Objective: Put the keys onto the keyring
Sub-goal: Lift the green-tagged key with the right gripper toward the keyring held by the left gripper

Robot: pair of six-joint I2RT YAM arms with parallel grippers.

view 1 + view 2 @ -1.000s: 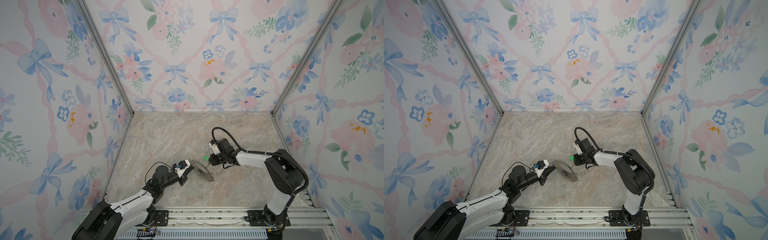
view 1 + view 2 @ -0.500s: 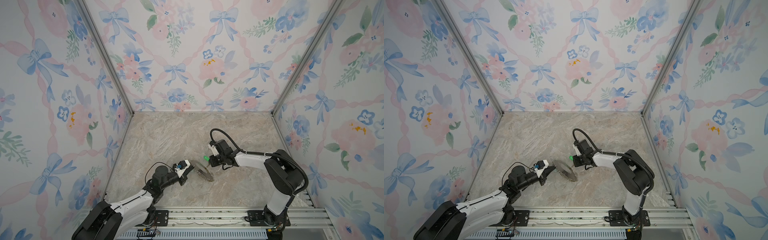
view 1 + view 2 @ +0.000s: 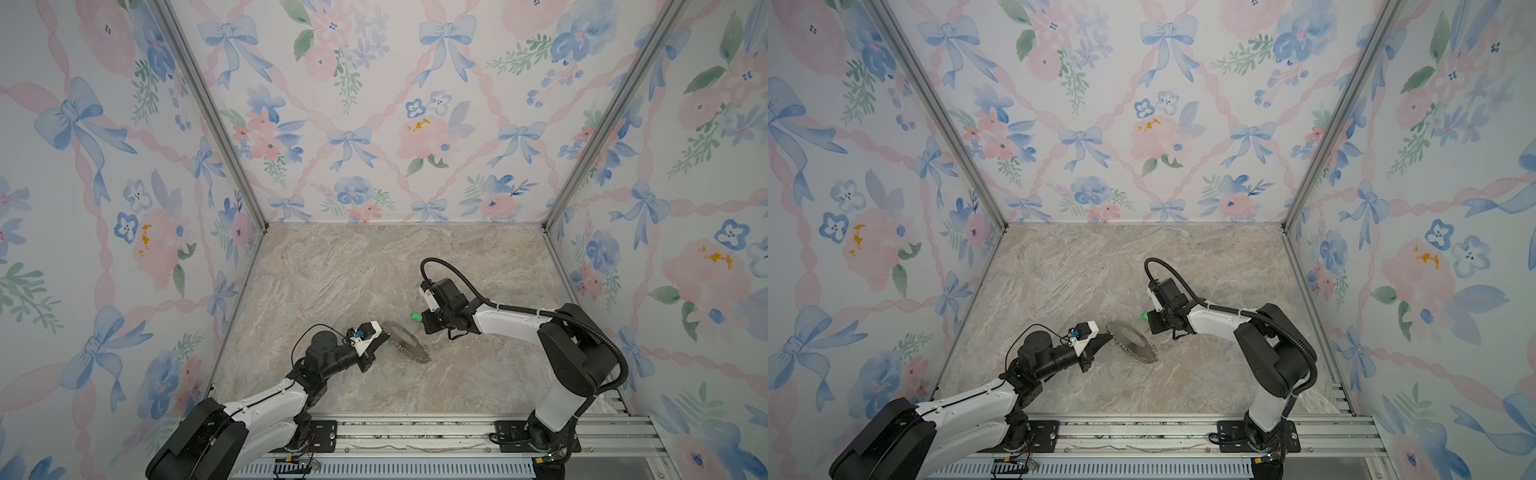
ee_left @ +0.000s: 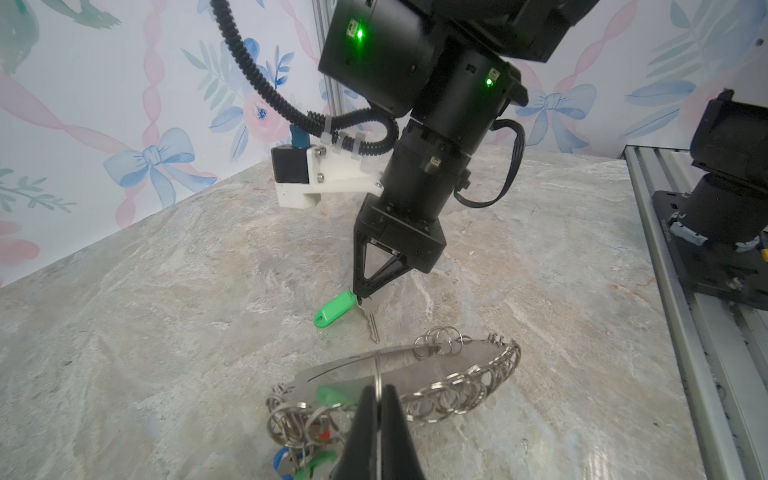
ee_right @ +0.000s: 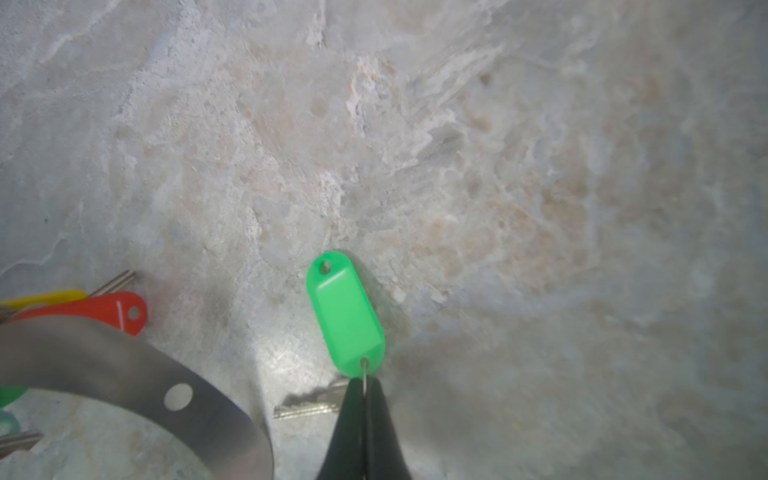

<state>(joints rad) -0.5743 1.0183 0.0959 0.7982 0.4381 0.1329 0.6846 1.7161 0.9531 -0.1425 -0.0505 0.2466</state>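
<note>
1. The marbled surface (image 3: 353, 270) is bare apart from the two arms and what they hold, all gathered in the lower middle of both top views.
2. The keyring (image 3: 405, 345) is a grey oval plate standing tilted. In a top view its long axis runs from upper left to lower right.
3. The left gripper (image 3: 381, 337) is at the keyring's upper-left end. Its jaws are pressed together on one wire ring of the rim, which stands up between them in the left wrist view.
4. The right gripper (image 3: 422, 321) sits just up and to the right of the keyring, near it but not touching. Its jaws are pinched on the thin wire loop of the green key (image 5: 347, 316).
5. In the left wrist view the green key's blade (image 4: 371, 324) points down the frame towards the keyring's rim and stops short of it. I'd say the next move depends on that gap. The right arm is the nearer one, and it has to bring the loop down and to the left in a top view to reach a free ring.
6. The keyring looks to be carrying others already. A red key (image 5: 104, 311) and a yellow key (image 5: 45, 296) show at the left of the right wrist view, and a blue key (image 4: 279, 455) sits at the bottom of the left wrist view.
</note>
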